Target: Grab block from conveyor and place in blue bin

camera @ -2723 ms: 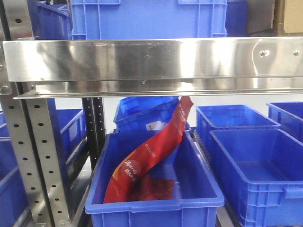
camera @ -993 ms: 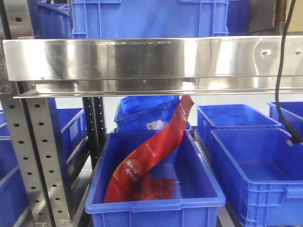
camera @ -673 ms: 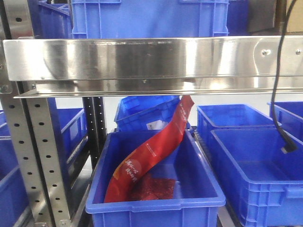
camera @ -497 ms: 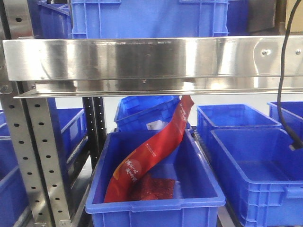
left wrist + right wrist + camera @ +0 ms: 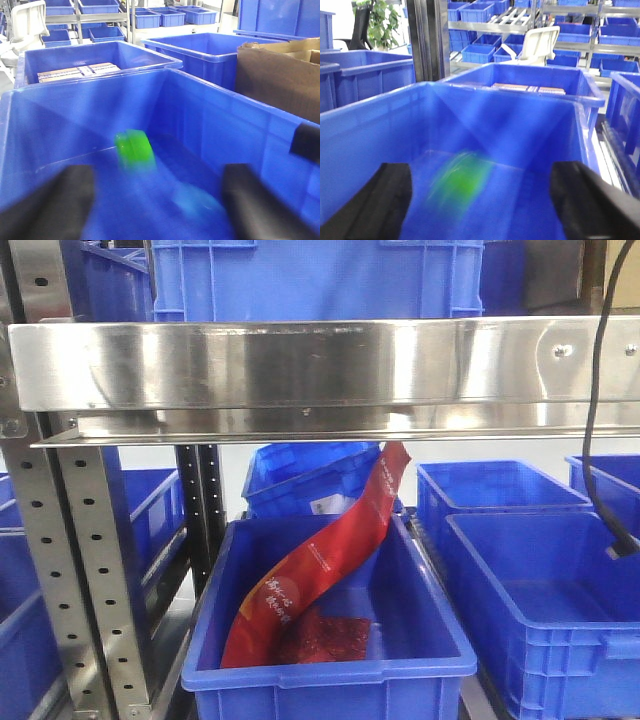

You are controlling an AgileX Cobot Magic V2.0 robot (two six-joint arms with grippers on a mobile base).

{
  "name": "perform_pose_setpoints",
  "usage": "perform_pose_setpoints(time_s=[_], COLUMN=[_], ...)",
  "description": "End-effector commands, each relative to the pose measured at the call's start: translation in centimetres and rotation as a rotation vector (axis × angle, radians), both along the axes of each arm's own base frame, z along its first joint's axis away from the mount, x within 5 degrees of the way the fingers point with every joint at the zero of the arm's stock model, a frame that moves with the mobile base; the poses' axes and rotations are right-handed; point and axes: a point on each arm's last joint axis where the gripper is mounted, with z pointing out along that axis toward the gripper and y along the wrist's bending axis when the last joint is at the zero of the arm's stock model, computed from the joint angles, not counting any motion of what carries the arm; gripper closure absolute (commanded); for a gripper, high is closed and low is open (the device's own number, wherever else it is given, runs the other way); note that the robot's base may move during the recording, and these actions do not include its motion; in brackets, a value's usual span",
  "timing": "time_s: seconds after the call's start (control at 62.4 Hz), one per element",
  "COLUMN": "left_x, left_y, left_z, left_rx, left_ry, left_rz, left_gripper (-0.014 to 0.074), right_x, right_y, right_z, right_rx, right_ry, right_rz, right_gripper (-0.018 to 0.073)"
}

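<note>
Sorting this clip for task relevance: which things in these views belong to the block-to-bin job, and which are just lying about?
Belongs to the job:
- green block, blurred, inside the bin
- blue bin under both wrist cameras
- left gripper, open and empty
- right gripper, open and empty

Just lying about:
- red pouch in a shelf bin
- cardboard box
- white chair
- hanging black cable
</note>
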Motion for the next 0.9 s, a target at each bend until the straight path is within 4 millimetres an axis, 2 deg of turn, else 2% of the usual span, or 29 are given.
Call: perform_pose_setpoints(time_s=[0.0, 0.192, 0.32, 0.481, 0.625, 0.737, 0.881], left_x=[-0.5, -1.2, -2.0, -3.6, -5.1, -7.4, -10.3], left_y=[0.1, 0.4, 0.8, 3.0, 5.3, 6.6, 8.1], left_z=[1.2, 2.4, 3.3, 4.7, 5.7, 6.1, 5.0], left_rx=[-0.016, -0.027, -0.021, -0.002, -0.017, -0.027, -0.034], left_ry=[-0.034, -0.064, -0.058, 0.0, -0.008, -0.013, -0.028], left_rz=[-0.001, 0.0, -0.002, 0.021, 0.062, 0.078, 0.105], left_gripper=[0.0371, 0.0696, 0.0707, 0.0707, 0.0707, 0.0707, 0.0707], right_x=[-0.6, -1.3, -1.6, -2.4, -4.6, -6.6, -8.4], right_y=[-0.4, -0.7, -1.8, -4.7, -6.5, -7.3, -7.8], right_z=[1.9, 3.1, 3.6, 5.1, 8.2, 10.0, 9.6], right_rx=[0.025, 0.034, 0.054, 0.115, 0.137, 0.156, 0.157], right_ry=[-0.074, -0.098, -0.067, -0.016, -0.088, -0.149, -0.152], right_rz=[-0.004, -0.004, -0.028, -0.086, -0.113, -0.117, -0.119], right_gripper=[0.0326, 0.0724, 0.0727, 0.0721, 0.0721, 0.0721, 0.0721])
